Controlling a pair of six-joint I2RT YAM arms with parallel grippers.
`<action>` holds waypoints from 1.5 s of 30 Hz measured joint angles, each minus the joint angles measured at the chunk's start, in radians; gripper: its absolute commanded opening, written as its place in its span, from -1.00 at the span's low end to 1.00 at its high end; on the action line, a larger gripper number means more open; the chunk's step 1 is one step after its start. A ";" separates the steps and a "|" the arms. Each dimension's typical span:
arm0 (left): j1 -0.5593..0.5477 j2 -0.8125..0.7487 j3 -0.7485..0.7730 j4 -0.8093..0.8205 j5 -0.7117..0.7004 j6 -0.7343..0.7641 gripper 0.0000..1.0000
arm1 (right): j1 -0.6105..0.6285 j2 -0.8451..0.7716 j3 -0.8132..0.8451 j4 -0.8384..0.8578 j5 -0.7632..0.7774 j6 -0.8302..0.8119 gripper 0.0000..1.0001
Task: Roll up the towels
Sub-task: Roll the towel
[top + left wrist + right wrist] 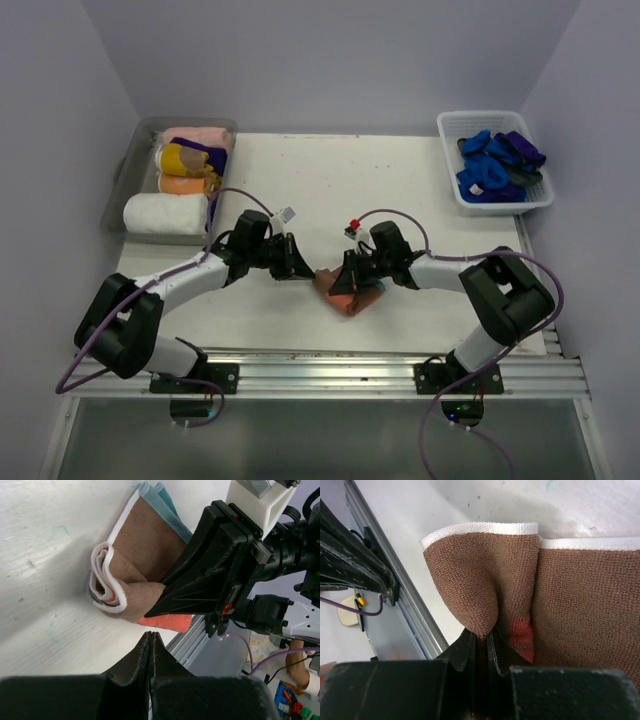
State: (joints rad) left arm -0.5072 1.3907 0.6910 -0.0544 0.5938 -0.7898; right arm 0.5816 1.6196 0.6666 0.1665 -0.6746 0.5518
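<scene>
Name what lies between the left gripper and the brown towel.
Only a thin strip of bare table separates the left gripper from the brown towel, seen in the left wrist view.

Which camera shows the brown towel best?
The left wrist view: it shows the brown towel whole enough to see its curled end and the right gripper pinching it. The top external view shows it small, partly under that gripper; the right wrist view shows only a close-up of its pinched fold and white hem.
</scene>
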 measured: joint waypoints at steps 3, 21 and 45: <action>-0.025 0.034 0.000 0.046 0.008 -0.002 -1.00 | -0.005 0.002 -0.016 0.019 -0.023 0.012 -1.00; -0.063 0.292 0.048 0.192 0.031 -0.012 -1.00 | -0.032 0.029 -0.035 0.071 -0.069 0.035 -1.00; -0.055 0.163 0.076 0.120 0.001 0.010 -1.00 | 0.024 -0.061 -0.006 -0.094 0.116 -0.113 -1.00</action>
State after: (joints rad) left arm -0.5617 1.5539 0.7670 0.0654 0.5945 -0.7799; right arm 0.6060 1.5585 0.6609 0.0723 -0.5591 0.4393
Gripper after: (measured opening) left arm 0.005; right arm 0.069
